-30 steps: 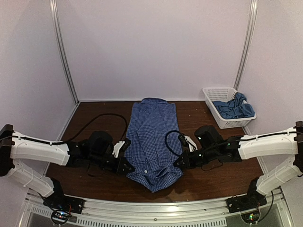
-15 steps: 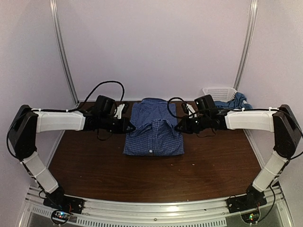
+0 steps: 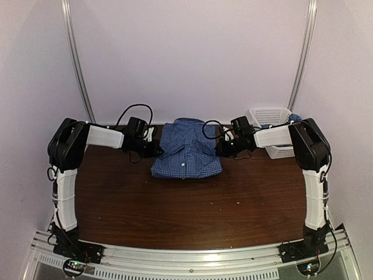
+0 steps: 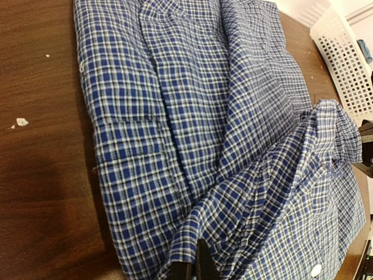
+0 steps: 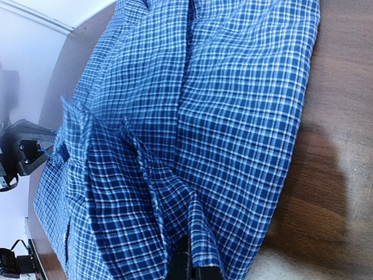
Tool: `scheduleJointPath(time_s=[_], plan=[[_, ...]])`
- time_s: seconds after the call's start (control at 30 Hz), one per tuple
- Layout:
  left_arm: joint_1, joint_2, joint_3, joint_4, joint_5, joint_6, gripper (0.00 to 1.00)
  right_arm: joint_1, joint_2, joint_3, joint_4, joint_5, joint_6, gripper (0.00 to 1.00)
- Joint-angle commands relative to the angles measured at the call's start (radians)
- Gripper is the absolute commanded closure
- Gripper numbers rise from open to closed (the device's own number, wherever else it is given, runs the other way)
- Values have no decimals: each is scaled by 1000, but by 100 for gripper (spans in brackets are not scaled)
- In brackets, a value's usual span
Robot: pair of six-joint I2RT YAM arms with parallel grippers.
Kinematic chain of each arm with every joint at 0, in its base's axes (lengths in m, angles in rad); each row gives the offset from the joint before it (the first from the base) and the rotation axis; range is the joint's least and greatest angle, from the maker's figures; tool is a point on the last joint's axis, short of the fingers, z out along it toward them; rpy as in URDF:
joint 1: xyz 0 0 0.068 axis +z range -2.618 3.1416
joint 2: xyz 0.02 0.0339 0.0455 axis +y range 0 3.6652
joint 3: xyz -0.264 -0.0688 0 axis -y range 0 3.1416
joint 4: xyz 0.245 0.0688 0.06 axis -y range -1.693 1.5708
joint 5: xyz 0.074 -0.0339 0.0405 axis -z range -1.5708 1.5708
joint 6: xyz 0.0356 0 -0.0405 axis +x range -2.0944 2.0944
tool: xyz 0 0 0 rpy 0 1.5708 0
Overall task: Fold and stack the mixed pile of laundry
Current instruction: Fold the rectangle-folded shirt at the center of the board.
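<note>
The blue-and-white checked shirt [image 3: 186, 156] lies folded over on itself at the back middle of the brown table [image 3: 175, 210]. My left gripper [image 3: 158, 150] is shut on the shirt's left edge, and in the left wrist view its tips [image 4: 195, 265] pinch a raised fold of the shirt [image 4: 175, 116]. My right gripper [image 3: 219, 149] is shut on the right edge, where its tips [image 5: 192, 268] clamp a lifted ridge of the shirt [image 5: 245, 105]. A sliver of the teal t-shirt [image 3: 295, 118] shows in the basket behind the right arm.
The white lattice basket [image 3: 269, 114] stands at the back right, close to the right arm, and also shows in the left wrist view as the basket [image 4: 344, 58]. Both arms reach far back. White walls close in the table's back and sides.
Both grippers carried the shirt's near hem from the front of the table toward the back, doubling the shirt over itself. The arms went from low and bent to stretched far back.
</note>
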Motion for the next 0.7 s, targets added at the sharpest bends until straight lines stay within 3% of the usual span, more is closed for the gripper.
scheduleJointPath(time_s=[0.0,0.67], plan=[[4,36,64,41,28,11,100,-8,27,53,13,-8,-25,100],[66,73,99,91,29,-25,100,-35,117,220,-64,-3,-46,100]])
